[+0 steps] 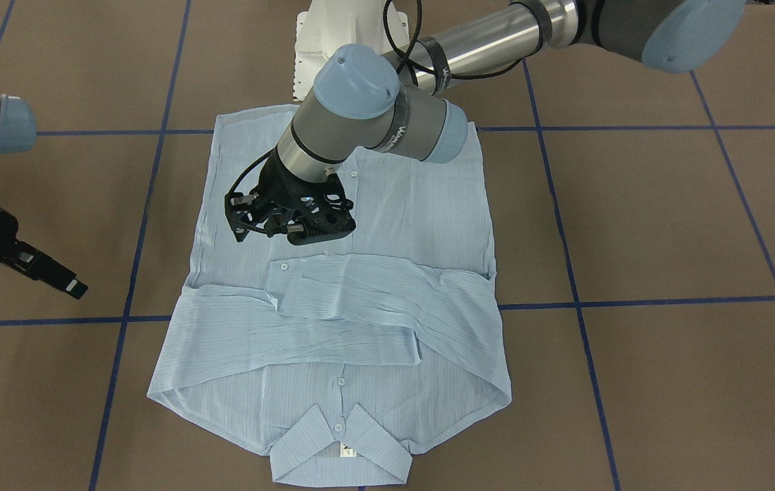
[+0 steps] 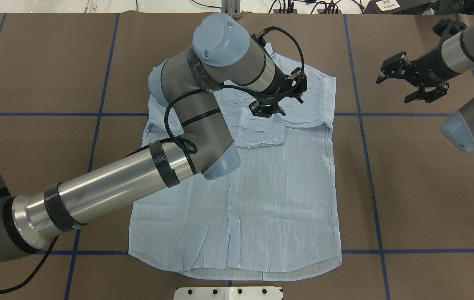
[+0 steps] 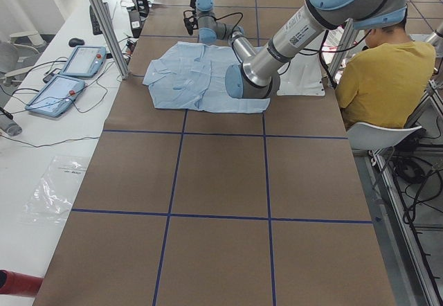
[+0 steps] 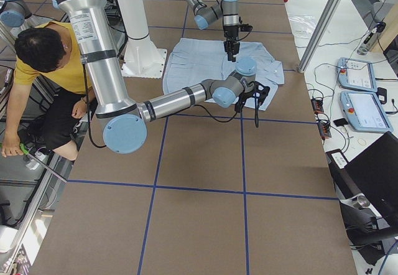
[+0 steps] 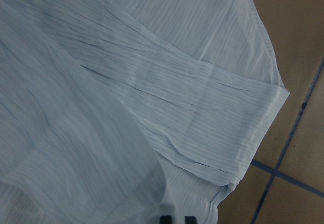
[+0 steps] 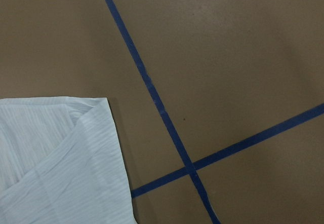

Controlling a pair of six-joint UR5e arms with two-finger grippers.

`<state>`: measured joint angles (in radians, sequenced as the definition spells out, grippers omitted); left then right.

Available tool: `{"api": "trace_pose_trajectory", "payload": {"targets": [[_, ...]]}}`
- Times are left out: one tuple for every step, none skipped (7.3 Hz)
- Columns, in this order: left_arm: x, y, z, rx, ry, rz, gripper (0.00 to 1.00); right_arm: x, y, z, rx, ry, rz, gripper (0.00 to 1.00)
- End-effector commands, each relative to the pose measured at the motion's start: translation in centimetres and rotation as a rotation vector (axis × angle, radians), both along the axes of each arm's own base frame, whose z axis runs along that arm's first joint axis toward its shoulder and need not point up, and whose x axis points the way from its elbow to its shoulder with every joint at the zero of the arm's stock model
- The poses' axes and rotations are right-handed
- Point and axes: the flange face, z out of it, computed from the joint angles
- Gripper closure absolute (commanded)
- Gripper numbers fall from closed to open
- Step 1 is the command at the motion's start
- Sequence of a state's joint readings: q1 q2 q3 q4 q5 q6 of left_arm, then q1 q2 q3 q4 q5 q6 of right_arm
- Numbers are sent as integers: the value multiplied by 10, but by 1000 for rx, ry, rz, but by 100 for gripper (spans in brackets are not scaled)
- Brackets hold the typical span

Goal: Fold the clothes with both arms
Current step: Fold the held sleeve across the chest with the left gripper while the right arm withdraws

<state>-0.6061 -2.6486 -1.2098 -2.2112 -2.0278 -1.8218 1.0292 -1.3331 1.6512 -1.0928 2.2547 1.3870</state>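
Centrally, the shirt (image 1: 387, 225) is lying flat and buttoned on the table (image 1: 666, 218), front up. Its hem (image 2: 237, 271) is pointing toward the base (image 2: 228, 293) and its collar (image 1: 339, 450) is pointing away from it. Both sleeves (image 1: 360, 286) are lying crossed over the shirt's chest, so the step in hand is judged to be the body fold, hem toward collar.

The left gripper (image 2: 267, 111) is moving well above the shirt, beside the crossed sleeves. In the wrist view its fingertips (image 5: 164, 219) are sitting close together and appear to be gripping nothing. The right gripper (image 2: 412, 83) is moving beside the shirt, well apart from its side edge at chest height, with its fingers spread and empty.

To fold well, each gripper should probably be taking one hem corner, with the left spreading its fingers before descending. Both should be pinching only the hem layers, lifting level, and travelling together so that the thin fabric is not skewing or dragging the sleeves out of place. Laying the hem down short of the collar would be keeping the collar uncrushed.
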Motion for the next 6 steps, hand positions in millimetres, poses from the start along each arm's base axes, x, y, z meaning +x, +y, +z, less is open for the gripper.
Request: {"api": "trace_pose_trajectory", "payload": {"targets": [[-25, 22, 0, 30, 46, 3, 0, -59, 91, 8, 2, 63, -36, 0], [-49, 37, 36, 40, 49, 3, 0, -79, 135, -5, -24, 63, -13, 0], [-74, 51, 72, 52, 44, 2, 0, -99, 173, -17, -77, 55, 30, 0], [-93, 54, 89, 58, 41, -14, 0, -122, 213, -19, -112, 64, 50, 0], [-124, 60, 133, 116, 1, -20, 0, -134, 244, -31, -161, 46, 99, 1], [-179, 86, 166, 208, -15, -22, 0, -141, 269, -31, -212, 46, 139, 1]]}}
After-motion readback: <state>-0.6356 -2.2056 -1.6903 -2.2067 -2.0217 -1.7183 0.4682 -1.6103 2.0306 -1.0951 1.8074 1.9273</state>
